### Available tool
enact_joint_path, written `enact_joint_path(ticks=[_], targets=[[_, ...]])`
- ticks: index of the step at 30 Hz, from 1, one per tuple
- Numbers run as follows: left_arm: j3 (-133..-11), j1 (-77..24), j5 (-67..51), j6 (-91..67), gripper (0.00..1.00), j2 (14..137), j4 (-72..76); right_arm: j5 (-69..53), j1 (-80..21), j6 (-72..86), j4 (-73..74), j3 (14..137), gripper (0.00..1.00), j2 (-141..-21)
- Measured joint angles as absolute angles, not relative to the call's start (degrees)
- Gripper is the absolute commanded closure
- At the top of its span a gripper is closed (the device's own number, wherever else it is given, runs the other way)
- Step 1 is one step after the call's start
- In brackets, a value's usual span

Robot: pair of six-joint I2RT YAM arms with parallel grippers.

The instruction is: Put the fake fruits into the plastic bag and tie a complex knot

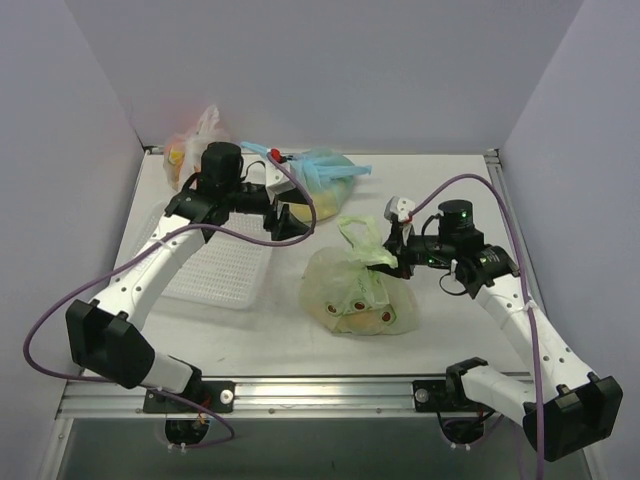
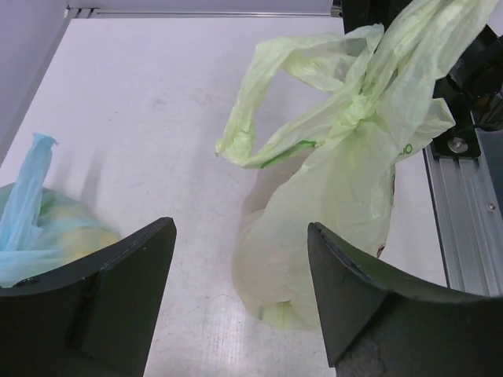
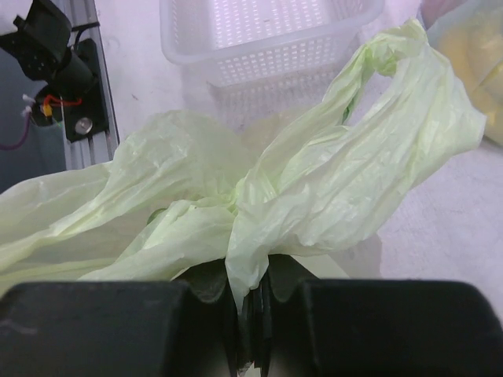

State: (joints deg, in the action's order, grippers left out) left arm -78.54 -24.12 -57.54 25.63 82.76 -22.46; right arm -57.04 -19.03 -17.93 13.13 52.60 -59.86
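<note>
The pale green plastic bag point(image 1: 361, 297) sits bulging on the table right of centre, its handles twisted into a knot point(image 2: 357, 110) at the top. One handle loop point(image 1: 357, 232) sticks up and away. My right gripper point(image 1: 385, 258) is shut on a handle of the bag above the knot point(image 3: 250, 271). My left gripper point(image 1: 296, 218) hangs open, apart from the bag and behind it to the left. Its fingers point(image 2: 118, 298) frame the bag's lower side point(image 2: 330, 236) without touching it. The fake fruits are inside the bag; round shapes with red-brown centres show through.
A white perforated basket point(image 1: 215, 265) lies under the left arm and also shows in the right wrist view as a white basket point(image 3: 267, 39). A light blue knotted bag point(image 1: 325, 175) and a clear bag of orange fruit point(image 1: 190, 145) sit at the back. A metal rail point(image 1: 320, 395) runs along the near edge.
</note>
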Motion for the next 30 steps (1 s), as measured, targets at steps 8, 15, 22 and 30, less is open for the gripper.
enact_joint_path(ticks=[8,15,22,30], targets=[[-81.87,-25.34,-60.1,26.11,0.2,86.5,-21.89,-58.74,-20.8,-32.08,19.59,55.66,1.0,-61.41],[-82.11,-28.29,-60.49,34.04,0.24,89.41,-23.27,-59.0,-21.87,-36.49,21.76,56.49,1.0,-62.22],[-83.09,-30.37,-60.82,39.97,0.53,91.39,-26.13,-58.98,-22.13,-38.3,22.41,56.49,1.0,-62.22],[-86.15,-30.33,-61.45,43.0,1.0,92.03,-31.46,-57.3,-22.06,-36.8,22.46,56.49,1.0,-62.22]])
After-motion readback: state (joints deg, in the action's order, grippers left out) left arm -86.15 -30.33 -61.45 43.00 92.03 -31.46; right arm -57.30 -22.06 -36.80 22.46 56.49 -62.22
